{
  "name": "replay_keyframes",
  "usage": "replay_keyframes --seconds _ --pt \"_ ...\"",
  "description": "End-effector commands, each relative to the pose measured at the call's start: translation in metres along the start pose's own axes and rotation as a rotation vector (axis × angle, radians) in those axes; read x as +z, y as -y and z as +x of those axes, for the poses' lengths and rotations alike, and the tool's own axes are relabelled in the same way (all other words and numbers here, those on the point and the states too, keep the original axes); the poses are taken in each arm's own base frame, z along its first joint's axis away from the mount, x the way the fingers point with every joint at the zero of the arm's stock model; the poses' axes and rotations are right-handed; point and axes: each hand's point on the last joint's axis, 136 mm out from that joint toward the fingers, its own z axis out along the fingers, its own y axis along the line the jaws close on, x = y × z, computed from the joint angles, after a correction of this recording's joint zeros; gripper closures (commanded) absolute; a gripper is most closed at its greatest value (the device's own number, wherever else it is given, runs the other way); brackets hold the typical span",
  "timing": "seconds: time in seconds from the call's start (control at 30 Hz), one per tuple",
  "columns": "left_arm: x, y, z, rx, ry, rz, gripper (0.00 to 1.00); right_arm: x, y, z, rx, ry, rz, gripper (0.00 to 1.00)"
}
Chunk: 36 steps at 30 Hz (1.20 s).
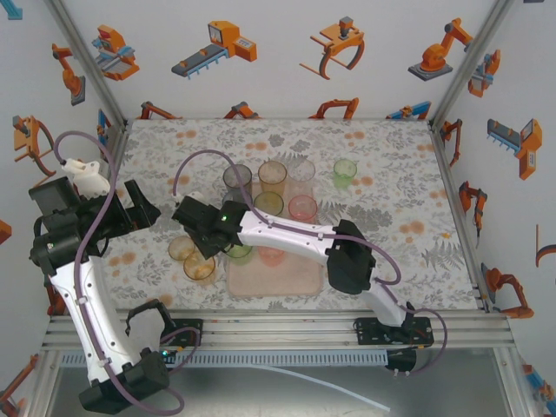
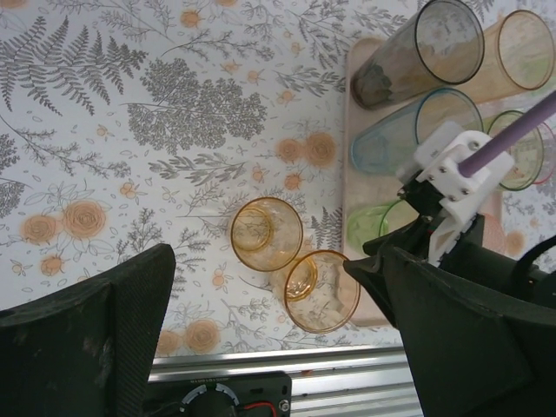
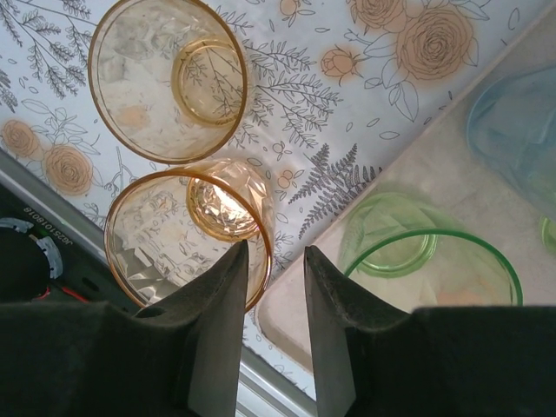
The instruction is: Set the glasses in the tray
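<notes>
Tabletop (image 1: 391,174); R claw (image 3: 275,250) poss. astride glass (image 3: 165,243)

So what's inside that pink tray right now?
The tray holds at least a grey glass, amber glass, pink glass and green glass, standing upright. The right arm crosses its middle, hiding whatever sits beneath.

R gripper (image 3: 274,254) at bottom centre, fingers apart w/ a narrow gap. Near amber tumbler (image 3: 178,239) sits partly under one finger, its rim edge in the gap; contact unclear. 2nd amber tumbler (image 3: 165,78) right beside it, both upright on floral tablecloth (image 3: 347,52). Green tumbler (image 3: 395,239) on pink tray (image 3: 434,182), pale blue tumbler (image 3: 517,122) beyond.
</notes>
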Motion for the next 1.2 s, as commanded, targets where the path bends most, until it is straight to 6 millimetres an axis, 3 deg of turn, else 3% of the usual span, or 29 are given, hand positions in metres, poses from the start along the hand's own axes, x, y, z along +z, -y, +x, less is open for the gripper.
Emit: replay_keyframes --seconds 0.0,0.6,1.17 --pt "-0.009 0.011 -0.003 0.002 0.014 0.039 0.03 0.001 -0.006 -0.003 -0.019 -0.004 -0.022 0.67" --pt "-0.013 0.010 -0.004 -0.004 0.014 0.022 0.03 0.025 -0.005 0.009 -0.013 -0.057 -0.029 0.69" --pt "-0.013 0.010 -0.002 -0.006 0.014 0.028 0.03 0.024 0.003 0.011 -0.025 -0.066 0.011 0.90"
